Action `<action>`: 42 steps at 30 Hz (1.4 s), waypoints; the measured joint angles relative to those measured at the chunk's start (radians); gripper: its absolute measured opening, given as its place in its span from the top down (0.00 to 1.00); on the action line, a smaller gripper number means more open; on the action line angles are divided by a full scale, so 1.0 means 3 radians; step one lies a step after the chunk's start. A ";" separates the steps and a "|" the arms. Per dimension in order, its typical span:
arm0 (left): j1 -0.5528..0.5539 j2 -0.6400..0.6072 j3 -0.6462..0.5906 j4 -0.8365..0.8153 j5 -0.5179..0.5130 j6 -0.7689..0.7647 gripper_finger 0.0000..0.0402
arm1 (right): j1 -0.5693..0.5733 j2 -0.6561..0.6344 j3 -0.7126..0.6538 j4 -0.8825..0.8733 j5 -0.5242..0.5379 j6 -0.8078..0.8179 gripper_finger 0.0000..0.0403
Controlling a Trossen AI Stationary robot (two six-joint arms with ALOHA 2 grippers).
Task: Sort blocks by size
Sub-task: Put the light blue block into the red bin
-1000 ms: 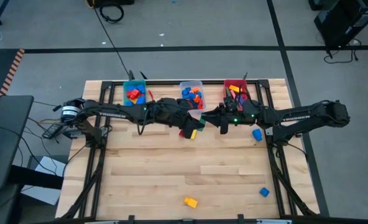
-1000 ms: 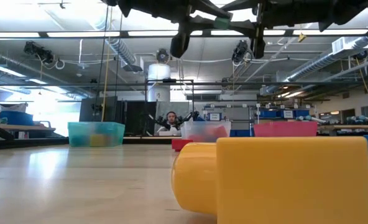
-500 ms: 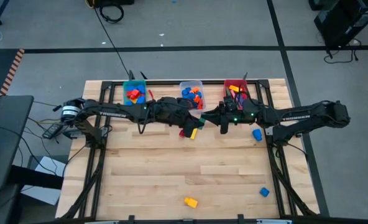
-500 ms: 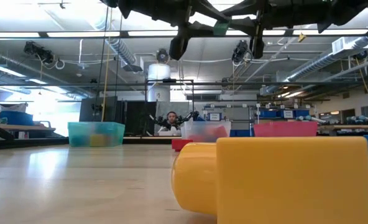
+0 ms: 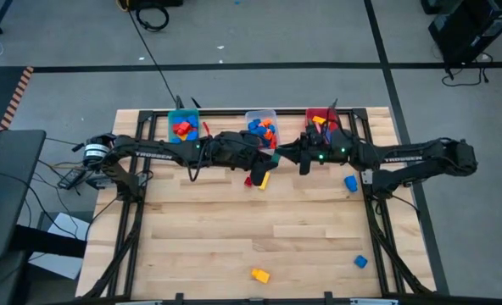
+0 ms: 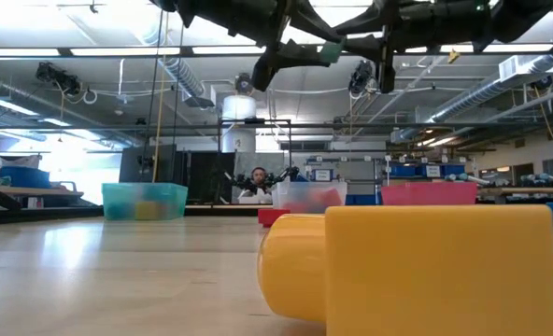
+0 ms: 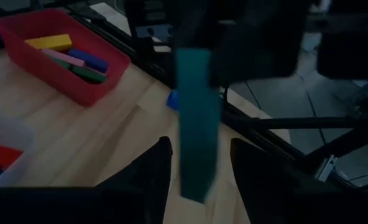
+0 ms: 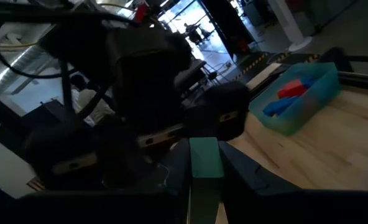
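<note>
Mid-task, a handover in the air near the bins; right gripper (image 8: pixel 202 186) has its fingers clamped on a green bar (image 8: pixel 204 160), the bar standing up between them; left gripper (image 7: pixel 196 168) has its fingers parted, the same green bar (image 7: pixel 196 124) loose in the gap, touching neither that I can tell. Teal bin (image 5: pixel 183 127), clear bin (image 5: pixel 262 127) and red bin (image 5: pixel 321 120) already hold blocks; judged mostly sorted. Left on the table: a red and a yellow block (image 5: pixel 259 180) just below the left fingers, a blue block (image 5: pixel 351 182), another blue (image 5: pixel 361 262), an orange-yellow one (image 5: pixel 259 274).
</note>
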 joint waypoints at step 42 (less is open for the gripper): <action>0.0210 0.0000 -0.0003 -0.0876 0.0060 0.0165 0.57 | -0.2703 0.0661 0.1391 -0.3979 0.0179 -0.1432 0.82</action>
